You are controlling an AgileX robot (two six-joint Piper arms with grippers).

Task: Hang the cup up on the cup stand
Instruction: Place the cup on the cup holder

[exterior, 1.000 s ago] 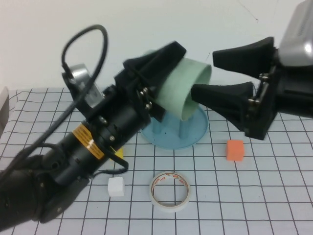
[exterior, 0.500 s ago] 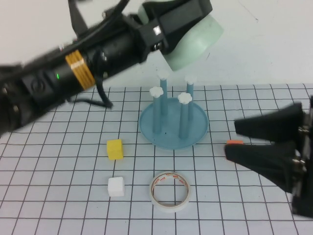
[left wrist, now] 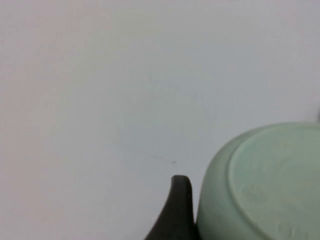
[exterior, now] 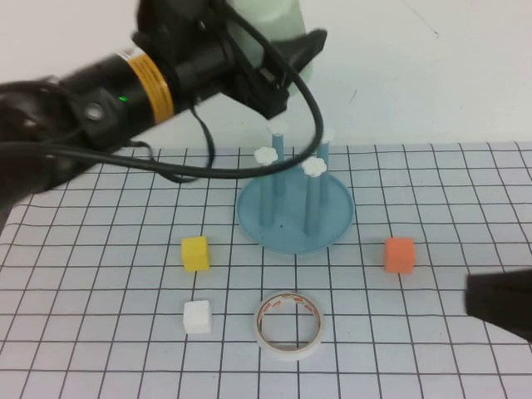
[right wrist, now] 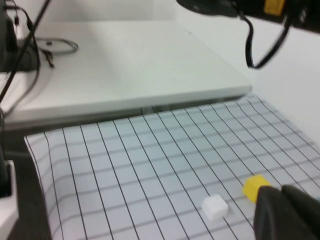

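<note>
Gripping the matte mint cup [exterior: 270, 18], left end effector [exterior: 287, 58] hovers over the round blue stand [exterior: 295, 218]; right end effector [exterior: 499, 303] high.

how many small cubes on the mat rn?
3. Yellow cube left of the cup stand, white cube nearer the robot beside the tape roll, orange cube right of the stand. None looks hidden.

Mint cup [exterior: 268, 18] above blue cup stand [exterior: 295, 218]
</note>
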